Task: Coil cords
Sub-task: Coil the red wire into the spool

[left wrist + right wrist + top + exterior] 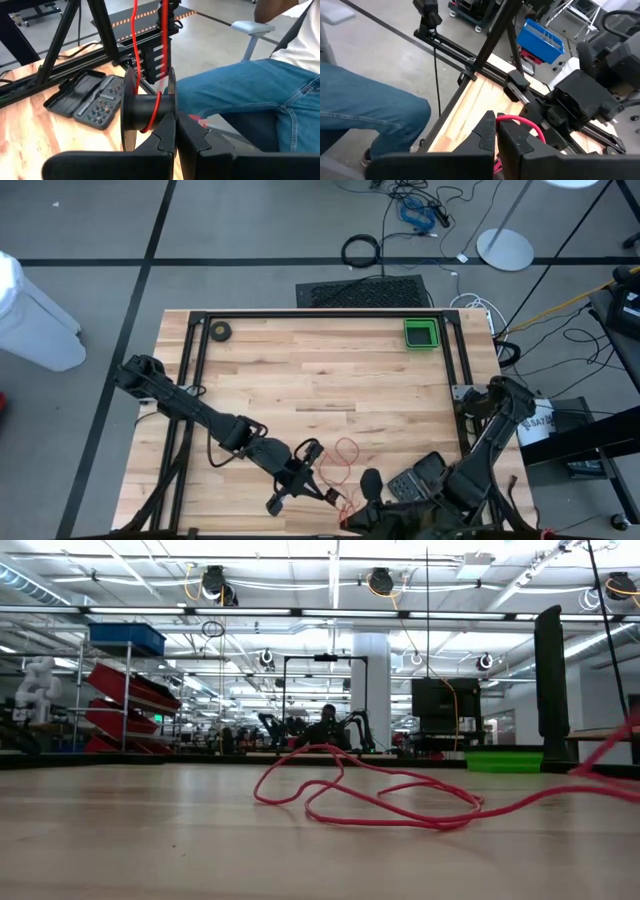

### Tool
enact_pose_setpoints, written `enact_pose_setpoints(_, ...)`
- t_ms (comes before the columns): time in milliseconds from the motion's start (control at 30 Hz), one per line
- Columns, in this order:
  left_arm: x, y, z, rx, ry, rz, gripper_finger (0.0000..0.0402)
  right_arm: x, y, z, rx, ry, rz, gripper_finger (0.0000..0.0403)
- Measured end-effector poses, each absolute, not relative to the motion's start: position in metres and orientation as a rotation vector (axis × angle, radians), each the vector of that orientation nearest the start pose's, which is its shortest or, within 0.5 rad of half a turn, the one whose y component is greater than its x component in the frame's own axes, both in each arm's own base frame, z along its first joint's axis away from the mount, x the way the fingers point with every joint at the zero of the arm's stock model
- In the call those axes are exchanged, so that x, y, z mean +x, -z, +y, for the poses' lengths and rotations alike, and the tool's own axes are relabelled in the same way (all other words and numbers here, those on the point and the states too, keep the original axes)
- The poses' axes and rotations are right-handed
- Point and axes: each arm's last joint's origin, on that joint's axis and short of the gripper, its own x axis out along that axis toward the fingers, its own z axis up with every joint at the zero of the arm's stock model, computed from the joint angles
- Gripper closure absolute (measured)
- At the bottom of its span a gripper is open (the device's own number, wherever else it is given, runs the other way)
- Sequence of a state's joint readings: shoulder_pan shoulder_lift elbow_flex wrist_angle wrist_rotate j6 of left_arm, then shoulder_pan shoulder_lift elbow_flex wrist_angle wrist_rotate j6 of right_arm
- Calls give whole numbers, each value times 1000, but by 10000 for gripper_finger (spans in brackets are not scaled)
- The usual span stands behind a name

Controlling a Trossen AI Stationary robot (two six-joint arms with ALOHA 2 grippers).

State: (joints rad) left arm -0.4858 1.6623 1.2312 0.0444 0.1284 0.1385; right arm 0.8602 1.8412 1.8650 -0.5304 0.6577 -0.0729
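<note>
1. Left gripper [283, 498] sits well above the near edge of the wooden table [330, 370], left of centre. Its fingers [165, 135] are pressed together at the tips.
2. In the left wrist view a black reel [147, 111] is up in the air right at those fingertips, with the red cord [134, 30] wound round its core and running straight up out of view. Whether the fingers actually pinch the reel's rim cannot be told.
3. Loose loops of the red cord lie on the table near the near edge, just right of the left gripper.
4. Right gripper [496, 131] is near the middle of the table's near edge, fingers [485, 132] together, with a bend of red cord lying just past the tips.
5. Open black tool case [85, 98] lies on the table beside the reel.
6. A person in jeans [250, 105] sits just beyond the near edge.
7. Green bin [421, 334] sits far right; small black ring [219, 331] sits far left.
</note>
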Motion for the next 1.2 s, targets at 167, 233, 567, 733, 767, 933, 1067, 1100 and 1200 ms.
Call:
enact_pose_setpoints(167,334,-282,-184,216,650,339,394,284,-380,300,-424,-208,366,403)
enact_pose_setpoints(233,333,-282,-185,225,656,336,394,283,-379,301,-426,-211,373,403)
enact_pose_setpoints(567,327,-284,-194,211,765,327,394,259,-374,298,-424,-213,507,403)
enact_pose_setpoints(733,324,-291,-201,202,821,306,394,257,-374,294,-443,-158,513,403)
enact_pose_setpoints(767,323,-293,-202,201,826,297,394,257,-375,293,-461,-141,505,403)
enact_pose_setpoints(933,322,-294,-205,160,830,314,394,261,-377,288,-553,-30,465,403)
enact_pose_setpoints(1067,322,-295,-205,151,846,312,394,262,-379,284,-599,67,433,403)
enact_pose_setpoints(1100,322,-295,-205,151,848,312,394,263,-380,284,-605,86,424,403)
enact_pose_setpoints(1200,322,-295,-205,149,848,313,394,264,-383,284,-618,129,398,403)
